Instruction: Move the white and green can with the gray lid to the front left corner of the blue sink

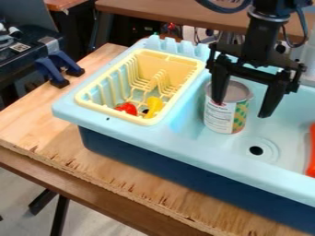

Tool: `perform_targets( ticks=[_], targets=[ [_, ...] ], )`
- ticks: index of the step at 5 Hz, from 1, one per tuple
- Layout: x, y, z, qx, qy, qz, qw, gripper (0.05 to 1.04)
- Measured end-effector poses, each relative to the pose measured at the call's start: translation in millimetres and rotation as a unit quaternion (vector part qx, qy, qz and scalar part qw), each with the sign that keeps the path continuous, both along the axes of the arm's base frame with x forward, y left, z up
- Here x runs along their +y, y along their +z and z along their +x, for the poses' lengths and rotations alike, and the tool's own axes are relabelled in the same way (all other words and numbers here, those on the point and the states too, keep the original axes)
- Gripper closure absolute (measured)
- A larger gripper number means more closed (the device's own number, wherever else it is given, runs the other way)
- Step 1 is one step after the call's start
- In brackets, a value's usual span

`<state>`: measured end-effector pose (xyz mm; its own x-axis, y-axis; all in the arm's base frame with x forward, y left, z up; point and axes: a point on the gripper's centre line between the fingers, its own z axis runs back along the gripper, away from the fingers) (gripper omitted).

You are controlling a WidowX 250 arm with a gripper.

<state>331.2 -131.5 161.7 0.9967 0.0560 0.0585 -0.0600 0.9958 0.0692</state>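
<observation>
A wooden table (37, 122) bore the light-blue toy sink (123, 133), with a yellow dish rack (111, 110) set at one end. The black gripper (242, 109) hung over the basin, its fingers spread wide. The can (219, 115) stood upright below, near the drain (256, 150); one finger overlapped it in view, the other hung clear to its side. Whether they touched could not be told. The step looked like lining up; a grasp would call for centring, then closing.
</observation>
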Motion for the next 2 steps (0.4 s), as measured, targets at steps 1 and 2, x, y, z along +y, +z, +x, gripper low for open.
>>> perform_targets(
  ticks=[1,2],
  targets=[
    [0.9,-14.5,-0.6,0.021,-0.002,0.009,0.9997,0.083],
    [6.4,-12.0,10.3,0.023,-0.06,0.01,0.9979,0.083]
  ],
)
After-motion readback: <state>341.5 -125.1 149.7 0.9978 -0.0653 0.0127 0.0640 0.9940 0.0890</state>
